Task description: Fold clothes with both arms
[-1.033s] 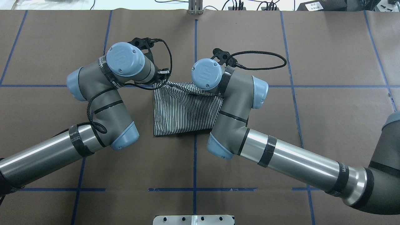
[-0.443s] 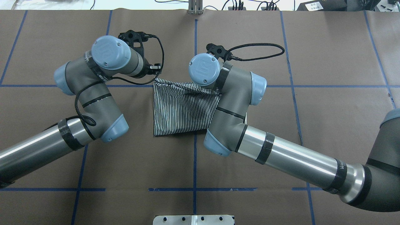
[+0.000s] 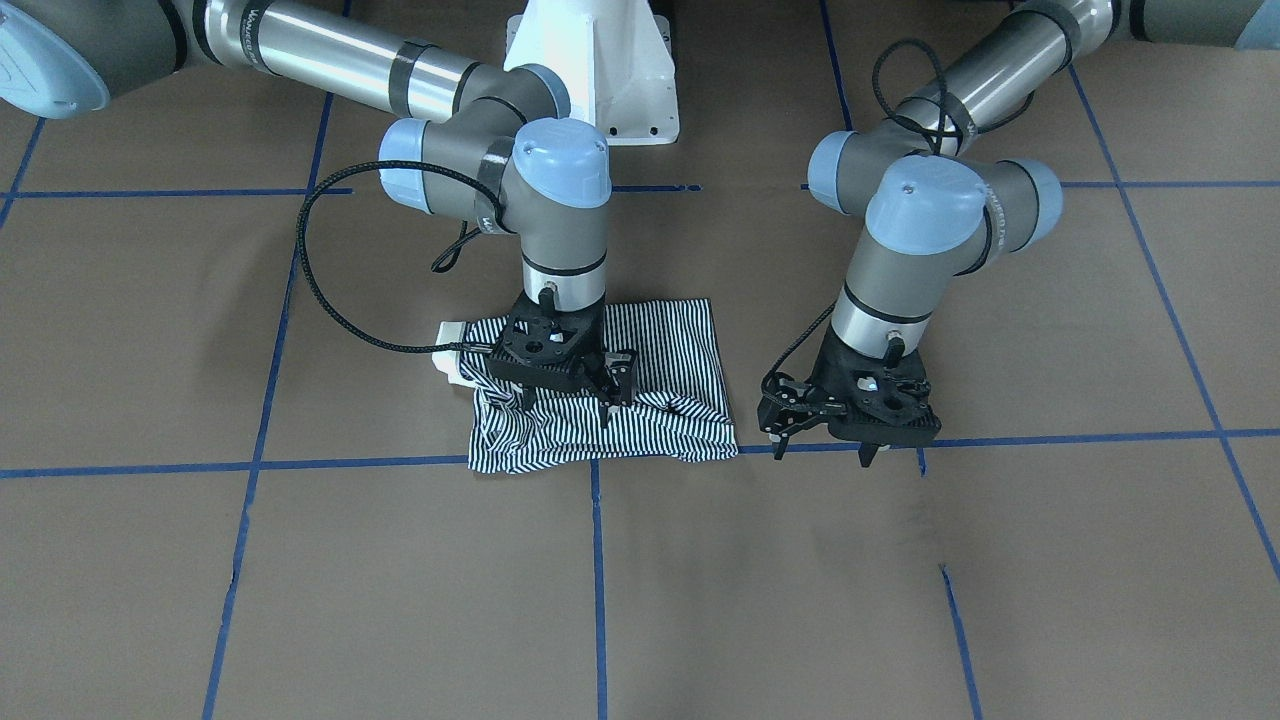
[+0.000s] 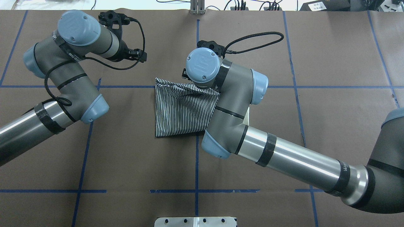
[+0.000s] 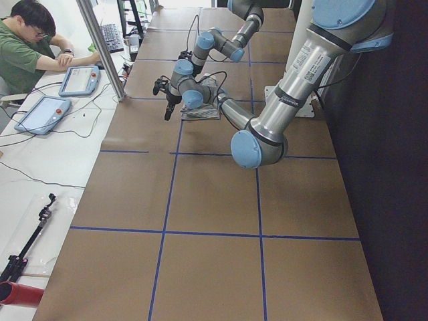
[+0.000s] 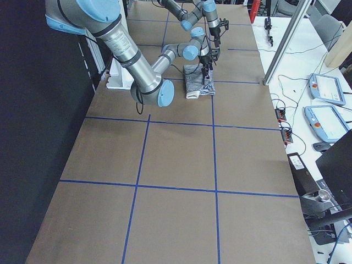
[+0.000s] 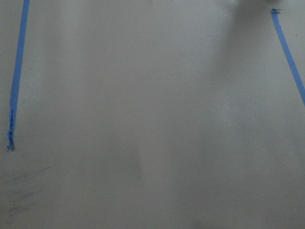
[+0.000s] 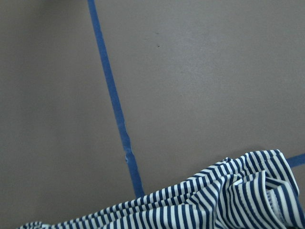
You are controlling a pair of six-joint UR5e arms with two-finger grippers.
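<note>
The striped polo shirt (image 3: 660,345) (image 4: 180,110) lies folded into a rough square near the table's middle, with its far edge bunched into wrinkles. A bit of cream collar (image 3: 447,362) pokes out on my right side. My right gripper (image 3: 565,405) hangs just over that bunched far edge, its fingers apart and nothing pinched between them. The right wrist view shows only striped cloth (image 8: 228,200) at its lower edge and bare paper beyond. My left gripper (image 3: 820,448) is open and empty, hovering above bare table clear of the shirt's left corner. The left wrist view shows only paper and tape.
Brown paper with a blue tape grid (image 4: 197,190) covers the table. The white pedestal (image 3: 600,70) stands at my side, a metal post (image 4: 197,8) at the far edge. A seated person (image 5: 23,47) and two pendants (image 5: 43,114) are on a side bench.
My left arm let go of the shirt's far-left corner and swung away to the left and farther out. The right wrist shifted slightly toward the far side. The shirt stayed put.
</note>
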